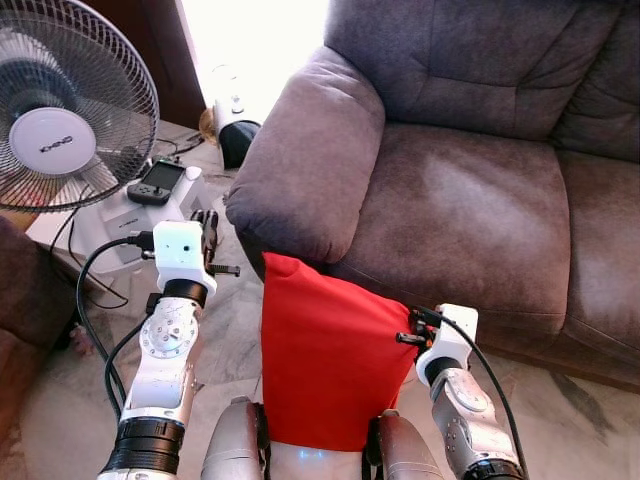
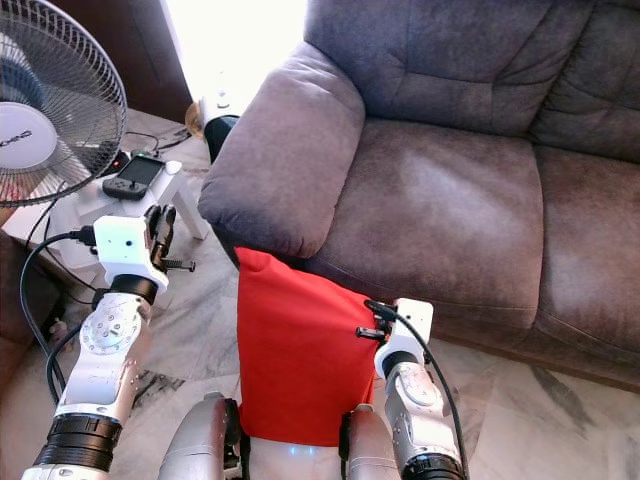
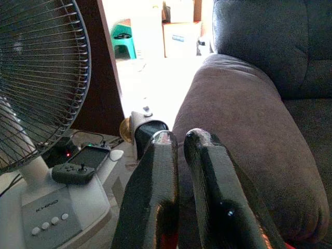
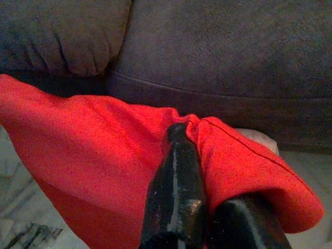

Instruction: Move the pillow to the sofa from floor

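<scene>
Two silver arms reached forward from the bottom of the head views, with the robot's rounded knees between them. Nearest, the right gripper [image 4: 194, 155] was clamped on the red pillow [image 1: 325, 350]: in the right wrist view its black fingers [image 4: 176, 197] lay pressed together with red cloth pinched and bunched around them at the pillow's upper right corner. The pillow hung upright in front of the robot's legs, its lower edge down by the knees and the pale marble floor [image 1: 60, 400], its upper left corner tucked just under the front of the sofa's armrest [image 1: 305, 160].

To the left of the pillow, the left gripper [image 3: 179, 142] was raised beside it, apart from the cloth. Its two black fingers [image 3: 155, 192] stood close together with only a thin gap between them and held nothing; they pointed along the armrest toward the bright doorway behind.

Farther out, the grey-brown sofa [image 1: 470, 200] filled the right side of the scene, its seat cushion bare and its back cushions rising behind. On the left stood a white desk fan [image 1: 55, 100], its round grille facing the robot and its base on a small white stand. A dark handheld game controller [image 1: 160, 180] lay on that base, and black cables trailed beside it. Beyond the armrest, a small black and white object sat on the floor in strong light, too washed out to identify.
</scene>
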Robot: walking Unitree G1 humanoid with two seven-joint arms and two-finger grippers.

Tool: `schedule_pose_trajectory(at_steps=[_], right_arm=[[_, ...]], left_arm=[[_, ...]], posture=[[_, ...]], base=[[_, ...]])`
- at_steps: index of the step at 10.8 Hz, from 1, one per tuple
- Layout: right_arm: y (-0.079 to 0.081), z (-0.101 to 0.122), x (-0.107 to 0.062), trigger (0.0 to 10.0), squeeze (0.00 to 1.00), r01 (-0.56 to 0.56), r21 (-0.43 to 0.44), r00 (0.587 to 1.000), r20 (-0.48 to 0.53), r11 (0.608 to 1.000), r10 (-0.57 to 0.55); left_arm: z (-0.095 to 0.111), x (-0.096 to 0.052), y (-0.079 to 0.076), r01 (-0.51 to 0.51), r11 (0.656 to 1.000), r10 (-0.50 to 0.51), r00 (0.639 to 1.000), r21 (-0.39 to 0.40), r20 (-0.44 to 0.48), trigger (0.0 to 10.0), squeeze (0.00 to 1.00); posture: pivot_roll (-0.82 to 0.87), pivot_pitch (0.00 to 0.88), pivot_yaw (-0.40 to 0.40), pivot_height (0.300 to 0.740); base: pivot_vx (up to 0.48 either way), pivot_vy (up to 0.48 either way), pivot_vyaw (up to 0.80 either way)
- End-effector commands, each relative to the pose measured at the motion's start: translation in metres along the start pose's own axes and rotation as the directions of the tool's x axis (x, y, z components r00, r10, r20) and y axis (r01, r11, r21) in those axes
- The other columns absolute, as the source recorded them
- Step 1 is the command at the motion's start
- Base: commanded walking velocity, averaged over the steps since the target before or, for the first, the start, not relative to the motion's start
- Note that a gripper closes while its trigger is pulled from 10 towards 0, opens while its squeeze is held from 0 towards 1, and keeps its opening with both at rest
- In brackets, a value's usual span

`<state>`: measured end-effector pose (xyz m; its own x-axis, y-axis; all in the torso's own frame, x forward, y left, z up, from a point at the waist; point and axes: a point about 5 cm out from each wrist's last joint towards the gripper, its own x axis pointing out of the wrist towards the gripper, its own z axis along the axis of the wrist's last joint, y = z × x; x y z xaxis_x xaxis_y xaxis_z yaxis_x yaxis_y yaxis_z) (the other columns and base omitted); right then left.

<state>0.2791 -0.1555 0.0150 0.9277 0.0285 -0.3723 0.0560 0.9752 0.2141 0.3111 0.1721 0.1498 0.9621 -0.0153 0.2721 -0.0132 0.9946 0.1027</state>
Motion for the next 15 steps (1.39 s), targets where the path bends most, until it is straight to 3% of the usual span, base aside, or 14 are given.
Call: schedule_pose_trajectory(at_steps=[1, 15], right_arm=[[0.028, 0.1183, 0.0011, 10.0, 0.0, -0.101, -0.074, 0.852, 0.509, 0.992, 0.124], [0.028, 0.1183, 0.0011, 10.0, 0.0, -0.101, -0.074, 0.852, 0.509, 0.992, 0.124]], left_arm=[[-0.0007, -0.0026, 0.0018, -0.001, 1.0, 0.001, 1.0, 0.0, -0.008, 10.0, 0.0], [-0.0007, -0.0026, 0.0018, -0.001, 1.0, 0.001, 1.0, 0.0, -0.008, 10.0, 0.0]], posture=[[0.09, 0.118, -0.081, 0.693], [0.09, 0.118, -0.081, 0.693]], base=[[0.0, 0.0, 0.0], [0.0, 0.0, 0.0]])
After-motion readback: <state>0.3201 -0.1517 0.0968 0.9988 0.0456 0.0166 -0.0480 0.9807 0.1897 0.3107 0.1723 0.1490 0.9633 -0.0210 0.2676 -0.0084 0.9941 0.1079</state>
